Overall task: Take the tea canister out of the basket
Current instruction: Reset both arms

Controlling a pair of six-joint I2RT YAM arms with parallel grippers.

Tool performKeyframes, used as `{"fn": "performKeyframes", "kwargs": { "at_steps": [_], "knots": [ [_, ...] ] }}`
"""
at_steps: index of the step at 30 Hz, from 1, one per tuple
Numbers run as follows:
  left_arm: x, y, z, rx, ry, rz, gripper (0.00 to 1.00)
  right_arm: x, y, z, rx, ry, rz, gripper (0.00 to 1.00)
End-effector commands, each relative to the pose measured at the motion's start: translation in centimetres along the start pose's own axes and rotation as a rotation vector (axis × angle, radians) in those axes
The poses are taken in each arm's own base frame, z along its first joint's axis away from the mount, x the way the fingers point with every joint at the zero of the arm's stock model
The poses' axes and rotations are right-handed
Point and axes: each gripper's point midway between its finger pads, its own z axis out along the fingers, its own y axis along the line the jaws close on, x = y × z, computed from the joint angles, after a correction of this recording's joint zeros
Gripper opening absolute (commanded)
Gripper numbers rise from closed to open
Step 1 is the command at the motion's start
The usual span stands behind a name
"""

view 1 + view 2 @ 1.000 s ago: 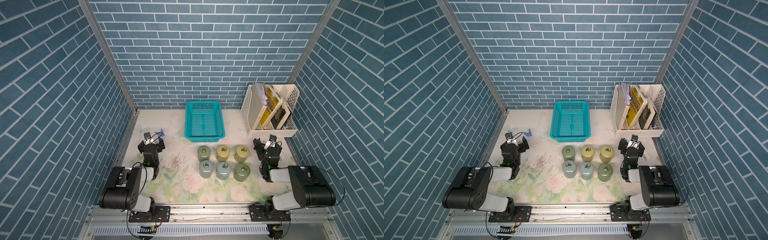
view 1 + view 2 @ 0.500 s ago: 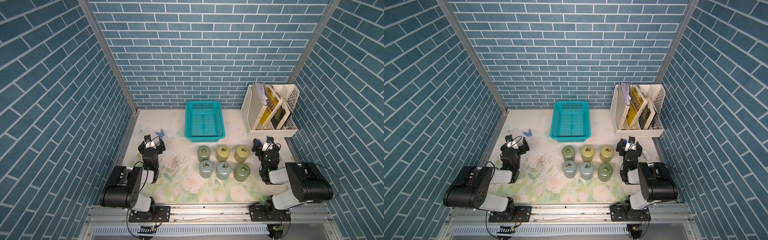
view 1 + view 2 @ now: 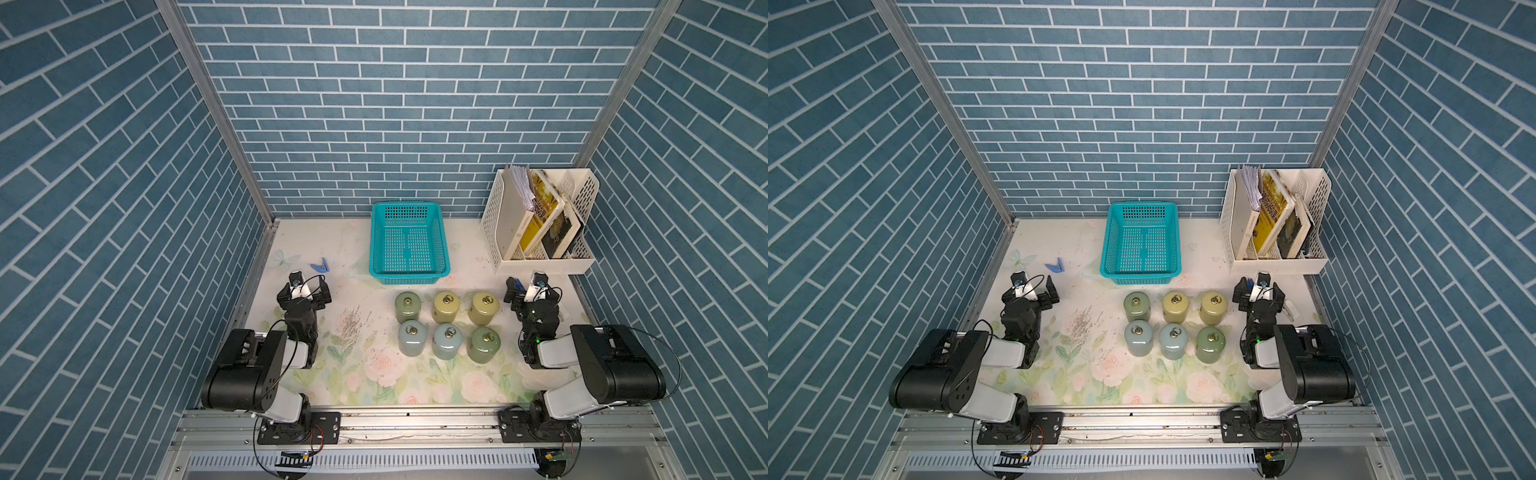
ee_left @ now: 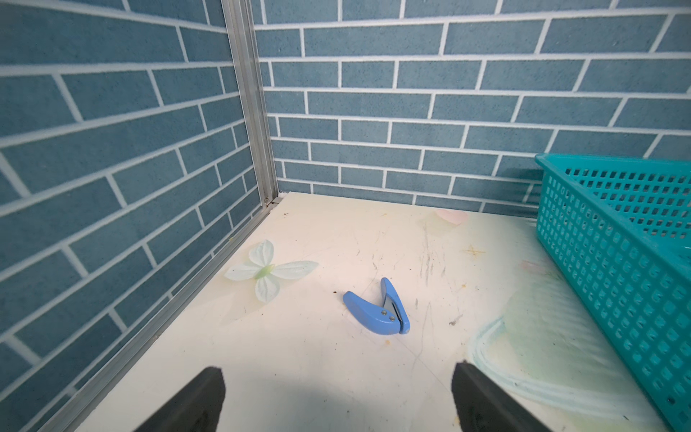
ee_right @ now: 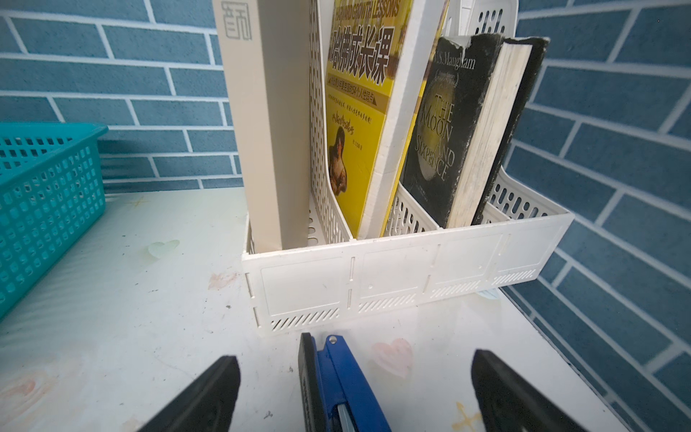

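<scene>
Both arms (image 3: 301, 320) settle beside the basket (image 3: 409, 276), fingers (image 4: 187, 404) spread empty, as six canisters (image 3: 446, 305) already stand outside it.

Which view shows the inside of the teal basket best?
Both top views: they look down into the whole basket, its mesh floor bare. The left wrist view shows mostly an outer wall; the right wrist view, one corner.
</scene>
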Motion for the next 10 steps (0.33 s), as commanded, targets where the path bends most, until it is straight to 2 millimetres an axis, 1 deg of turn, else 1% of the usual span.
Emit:
{"fn": "performKeyframes", "kwargs": {
  "at_steps": [1,10],
  "knots": [
    [-0.43,0.14,-0.02,-0.001,-0.02,0.001,1.0,-0.49,0.24,-0.09,-0.01,-0.024,-0.02,1.0],
    [-0.43,0.11,-0.02,0.0,-0.02,0.001,1.0,-0.56,0.25,-0.06,-0.011,-0.026,-0.02,1.0]
  ]
}}
